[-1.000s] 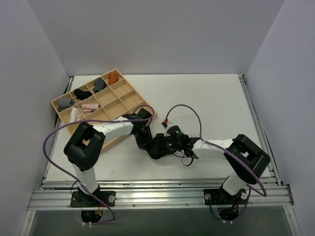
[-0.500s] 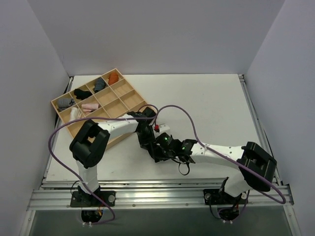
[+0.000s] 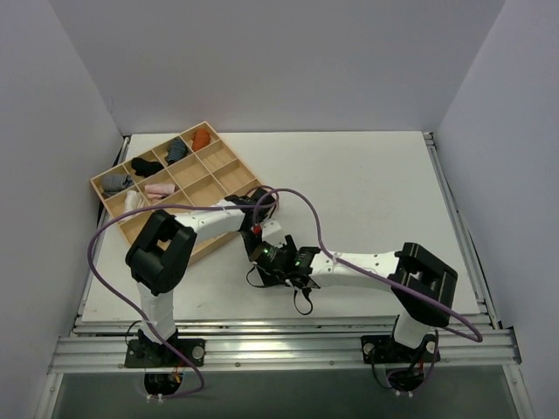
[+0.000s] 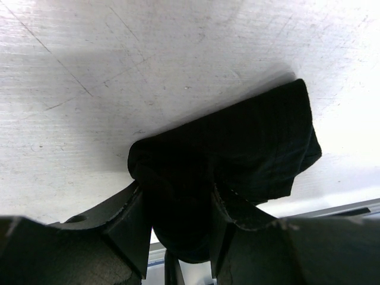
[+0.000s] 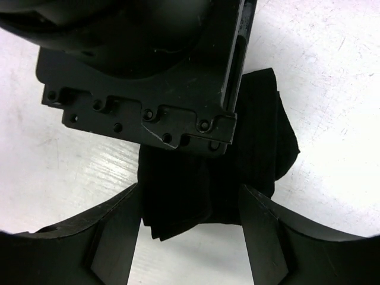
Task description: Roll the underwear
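Left wrist view: the left gripper [image 4: 178, 199] pinches a bunched fold of the underwear [image 4: 243, 136] between its fingers, and the rest of the black cloth lies spread on the white table [image 4: 119, 65] beyond them. Right wrist view: the right gripper [image 5: 189, 196] stands wide apart, a finger on either side of the same cloth without clamping it — the left gripper's black body sits just ahead. Top view: both meet on the table's near half, near the tray [image 3: 229, 175].
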Robot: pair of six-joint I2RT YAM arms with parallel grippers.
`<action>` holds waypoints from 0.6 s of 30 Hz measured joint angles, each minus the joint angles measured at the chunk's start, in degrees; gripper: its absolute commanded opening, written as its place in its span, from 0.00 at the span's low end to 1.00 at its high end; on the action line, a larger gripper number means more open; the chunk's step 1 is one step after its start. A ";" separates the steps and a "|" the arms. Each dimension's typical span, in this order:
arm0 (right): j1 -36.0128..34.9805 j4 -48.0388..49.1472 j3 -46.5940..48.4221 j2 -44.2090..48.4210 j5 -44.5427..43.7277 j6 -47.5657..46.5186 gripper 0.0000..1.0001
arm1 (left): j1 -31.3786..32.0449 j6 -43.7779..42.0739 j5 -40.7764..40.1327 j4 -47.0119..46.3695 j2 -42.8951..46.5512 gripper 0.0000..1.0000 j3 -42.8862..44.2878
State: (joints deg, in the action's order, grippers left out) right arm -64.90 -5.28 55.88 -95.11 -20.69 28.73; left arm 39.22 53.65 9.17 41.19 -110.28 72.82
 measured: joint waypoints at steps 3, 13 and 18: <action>-0.48 -0.37 1.07 -1.68 -1.57 0.63 0.59 | -0.66 0.17 1.03 0.17 -0.17 0.32 0.00; -4.50 1.16 0.07 -2.69 -2.36 -0.13 0.58 | 0.31 0.07 0.00 0.87 -0.35 0.31 0.57; -5.05 3.26 -7.45 1.92 -1.22 -0.48 0.59 | 1.38 0.04 -0.35 1.49 -0.55 0.32 0.94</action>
State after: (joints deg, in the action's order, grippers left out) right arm -69.95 -2.02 48.42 -93.19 -21.91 28.25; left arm 40.60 53.69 8.82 42.68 -110.83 73.76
